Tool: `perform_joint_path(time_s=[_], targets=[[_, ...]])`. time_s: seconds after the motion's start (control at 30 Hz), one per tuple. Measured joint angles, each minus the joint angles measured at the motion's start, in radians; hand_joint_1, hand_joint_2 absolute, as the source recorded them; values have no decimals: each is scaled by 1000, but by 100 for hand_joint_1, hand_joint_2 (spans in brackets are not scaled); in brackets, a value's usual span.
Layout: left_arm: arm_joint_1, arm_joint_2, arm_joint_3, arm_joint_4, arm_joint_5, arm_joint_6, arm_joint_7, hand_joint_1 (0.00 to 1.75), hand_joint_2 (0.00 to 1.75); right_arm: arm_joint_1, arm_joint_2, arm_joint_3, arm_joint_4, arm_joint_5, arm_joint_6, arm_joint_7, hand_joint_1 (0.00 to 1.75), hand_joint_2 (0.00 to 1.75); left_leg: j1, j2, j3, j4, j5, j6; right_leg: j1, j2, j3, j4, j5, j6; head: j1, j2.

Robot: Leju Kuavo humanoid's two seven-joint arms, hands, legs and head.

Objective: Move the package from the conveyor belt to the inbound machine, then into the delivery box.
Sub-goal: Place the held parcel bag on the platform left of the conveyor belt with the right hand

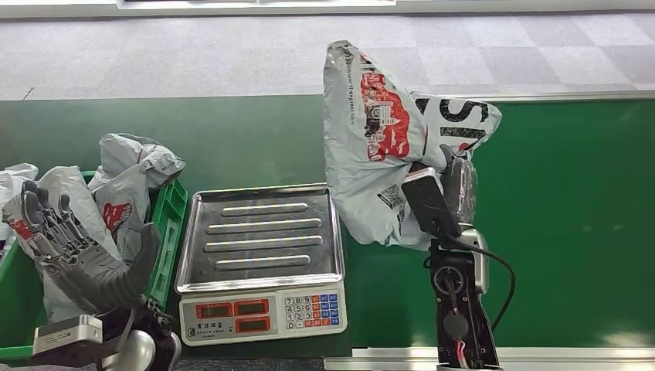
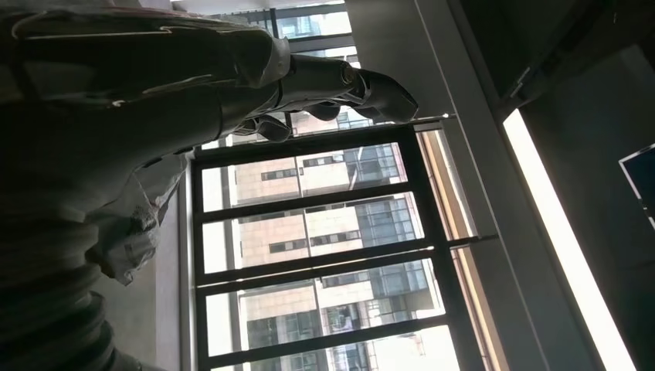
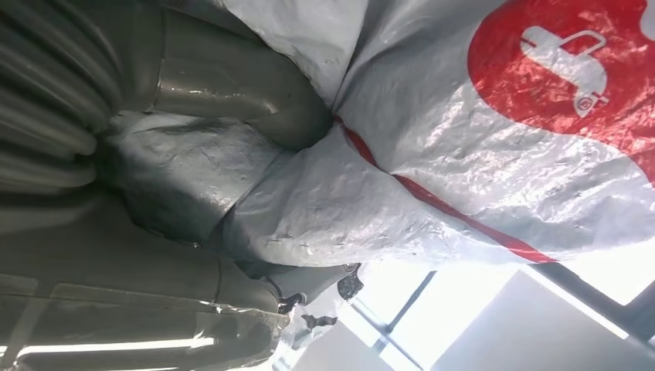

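Grey crinkly plastic package (image 1: 371,147) is up off the green conveyor belt (image 1: 571,224), gripped by the right hand (image 1: 452,189). The silver metal scale (image 1: 261,232) and green plastic box (image 1: 171,224) come next. The left hand (image 1: 73,251) is spread, holding nothing.

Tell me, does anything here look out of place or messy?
Nothing is spilled or damaged. The green box is heaped with grey packages that stick up over its rim. The right hand holds a crumpled package over the belt.
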Motion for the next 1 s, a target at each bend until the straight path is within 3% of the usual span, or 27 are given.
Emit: perform_joint_path(time_s=[0.53,0.73,0.87,1.0], targets=[[-29,-24,37,14,-11,-24,0,0,175,-95,98,281,199,16,95,-10,167,175,0,0,-1,0,0,0,0,0,-1,0,0,0,0,0],[-24,-33,47,14,-12,-32,0,0,175,-131,105,319,311,-9,95,-10,166,175,0,0,-2,0,0,0,0,0,-1,0,0,0,0,0],[-21,-37,54,14,-14,-33,0,0,175,-144,107,329,359,-11,90,0,152,175,0,0,-2,0,0,0,0,0,-2,0,0,0,0,0],[-17,-42,60,14,-25,-38,0,0,175,-168,107,334,424,-10,75,23,160,175,0,0,-2,0,0,0,0,0,-2,0,0,0,0,0]])
